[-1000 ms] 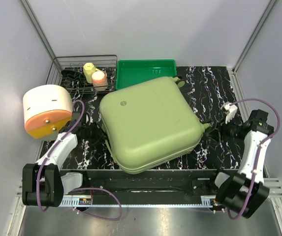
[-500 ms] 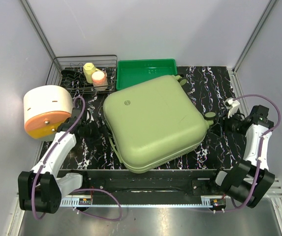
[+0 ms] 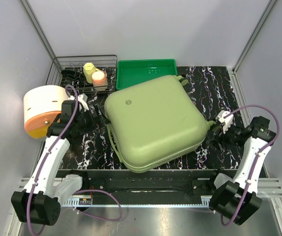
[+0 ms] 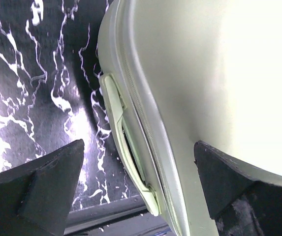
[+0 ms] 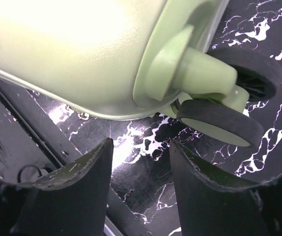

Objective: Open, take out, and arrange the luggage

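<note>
The luggage, a pale olive-green hard shell with rounded corners, lies flat and closed in the middle of the black marbled table. My left gripper is at its left corner, open wide. In the left wrist view the gripper straddles the luggage's side, where its pale handle and zip seam run. My right gripper is open beside the right corner. In the right wrist view that gripper has only table between its fingers, just short of the dark-rimmed wheels.
Behind the luggage a bright green tray touches its far edge. A wire rack at the back left holds a yellow and a pink item. A white-and-orange round container stands just left of my left arm.
My left gripper has opened wide and moved from the luggage's front-left side up to its left corner. The luggage has shifted slightly right. The right gripper has opened a little more.
</note>
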Controlling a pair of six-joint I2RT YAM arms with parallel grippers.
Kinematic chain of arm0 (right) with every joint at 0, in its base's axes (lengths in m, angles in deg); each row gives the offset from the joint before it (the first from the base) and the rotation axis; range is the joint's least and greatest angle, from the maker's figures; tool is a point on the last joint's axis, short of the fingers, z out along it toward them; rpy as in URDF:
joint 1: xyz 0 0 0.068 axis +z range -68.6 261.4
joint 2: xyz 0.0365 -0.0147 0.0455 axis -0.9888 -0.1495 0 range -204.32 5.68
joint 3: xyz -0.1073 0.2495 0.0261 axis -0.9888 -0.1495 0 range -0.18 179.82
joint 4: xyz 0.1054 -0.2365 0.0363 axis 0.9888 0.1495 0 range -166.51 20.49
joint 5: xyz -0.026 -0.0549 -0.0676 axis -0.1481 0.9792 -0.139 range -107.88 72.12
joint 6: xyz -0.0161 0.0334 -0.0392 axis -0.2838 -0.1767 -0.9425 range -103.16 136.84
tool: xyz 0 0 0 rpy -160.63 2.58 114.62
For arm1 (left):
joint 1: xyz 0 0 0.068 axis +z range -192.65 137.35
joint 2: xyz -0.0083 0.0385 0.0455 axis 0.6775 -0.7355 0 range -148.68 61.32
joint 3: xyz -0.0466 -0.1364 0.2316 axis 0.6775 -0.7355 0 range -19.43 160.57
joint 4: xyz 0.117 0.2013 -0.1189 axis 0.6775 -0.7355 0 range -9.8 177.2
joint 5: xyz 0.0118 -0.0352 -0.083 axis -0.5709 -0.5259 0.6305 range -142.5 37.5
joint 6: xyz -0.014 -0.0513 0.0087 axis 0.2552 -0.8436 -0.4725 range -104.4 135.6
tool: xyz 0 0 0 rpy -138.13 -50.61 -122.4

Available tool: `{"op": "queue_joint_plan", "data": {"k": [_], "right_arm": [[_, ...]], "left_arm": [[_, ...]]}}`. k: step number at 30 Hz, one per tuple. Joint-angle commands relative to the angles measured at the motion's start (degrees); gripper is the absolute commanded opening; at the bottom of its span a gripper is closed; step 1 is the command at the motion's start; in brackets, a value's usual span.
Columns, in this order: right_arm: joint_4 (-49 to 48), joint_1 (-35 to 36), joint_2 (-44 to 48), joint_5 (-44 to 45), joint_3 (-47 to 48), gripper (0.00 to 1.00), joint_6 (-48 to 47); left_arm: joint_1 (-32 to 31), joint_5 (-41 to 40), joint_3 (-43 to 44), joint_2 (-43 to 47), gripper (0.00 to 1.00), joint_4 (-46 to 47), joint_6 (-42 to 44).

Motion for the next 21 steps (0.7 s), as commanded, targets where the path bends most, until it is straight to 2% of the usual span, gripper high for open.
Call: {"op": "queue_joint_plan", "data": {"k": [1,4,8,11,13,16,17,18,21], "right_arm": [[15.1,0.0,-0.4,-0.2,-1.1,0.59,-14.7],[19.2,0.0,1.0,-0.7,-3.5,0.61,-21.2],[13.2,1.0,4.4,-1.9,-6.2,0.61,-17.3],[4.9,3.0,4.4,-2.8,-6.8,0.61,-6.1],[1.1,3.0,3.2,-5.0,-7.0,0.62,-2.2],[-10.6,3.1,1.6,-8.0,-7.1,0.64,11.7],[-15.7,3.3,1.2,-8.7,-6.9,0.64,18.0],[-17.6,3.3,0.4,-9.1,-6.5,0.65,19.9],[-27.1,3.3,-0.3,-9.9,-6.2,0.66,30.5]], "left_arm": [[-1.3,2.7,6.8,0.0,0.99,9.3,5.4],[-1.7,1.3,9.2,-0.5,0.99,9.0,8.0],[-2.3,1.5,11.3,-1.5,0.99,9.4,9.3],[-3.8,-0.1,10.3,0.5,0.99,10.8,10.6],[-4.3,0.0,9.8,1.4,0.99,11.5,13.6],[-4.3,-2.6,11.9,-0.9,0.99,5.0,15.5],[-3.6,-1.0,12.0,-1.5,0.99,3.2,15.3],[-3.1,0.7,11.4,-1.3,0.99,2.1,14.2],[-3.2,8.7,3.2,3.6,0.99,4.9,7.5]]}}
